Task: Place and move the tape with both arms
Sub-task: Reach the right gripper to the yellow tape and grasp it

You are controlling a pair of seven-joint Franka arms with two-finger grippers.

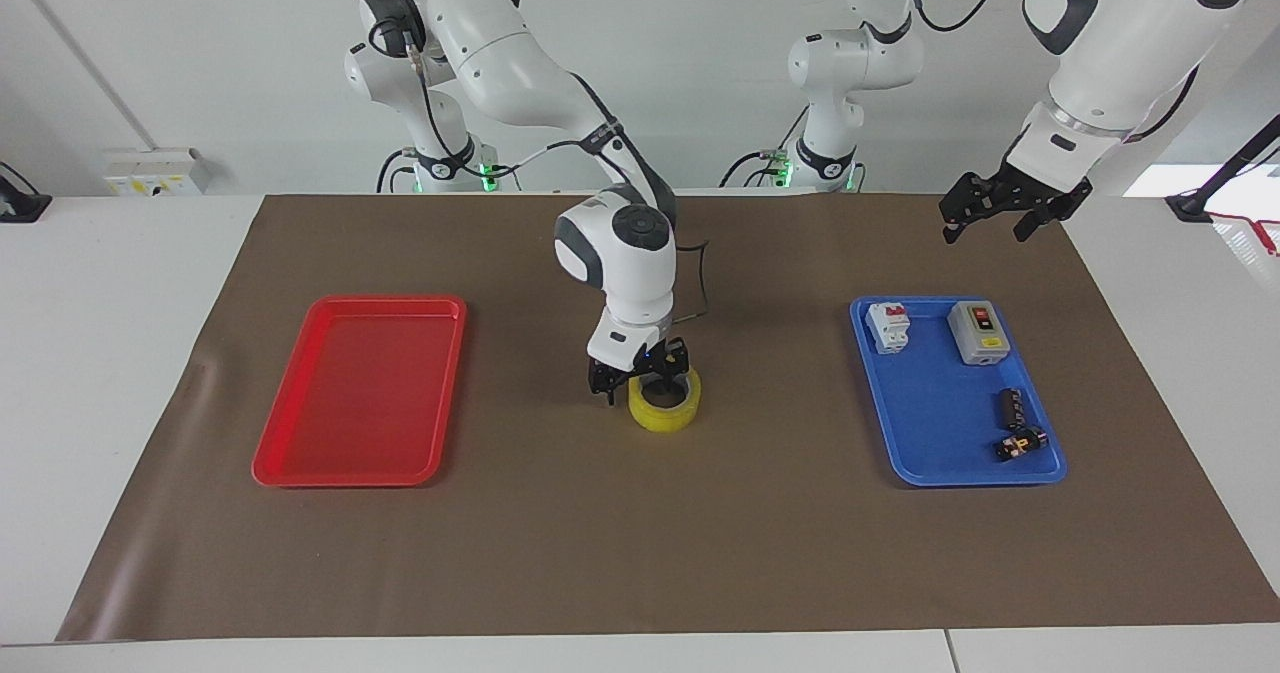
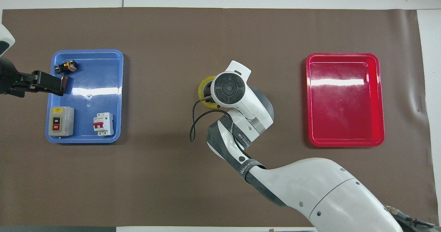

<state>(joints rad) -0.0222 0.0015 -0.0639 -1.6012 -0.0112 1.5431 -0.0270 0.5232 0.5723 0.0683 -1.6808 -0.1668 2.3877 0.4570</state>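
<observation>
The yellow tape (image 1: 665, 416) lies flat in the middle of the brown mat; part of its ring shows in the overhead view (image 2: 203, 87) beside the right arm's wrist. My right gripper (image 1: 638, 391) is down at the tape, open, with one finger inside the ring and the other outside it, toward the red tray's end. In the overhead view the wrist hides this gripper. My left gripper (image 1: 985, 231) is open and empty, up in the air over the blue tray's edge at the left arm's end (image 2: 46, 83).
A blue tray (image 1: 940, 473) holds a grey on/off switch box (image 1: 977, 332), a white circuit breaker (image 1: 888, 326) and two small black parts (image 1: 1015, 423). An empty red tray (image 1: 290, 473) lies at the right arm's end of the mat.
</observation>
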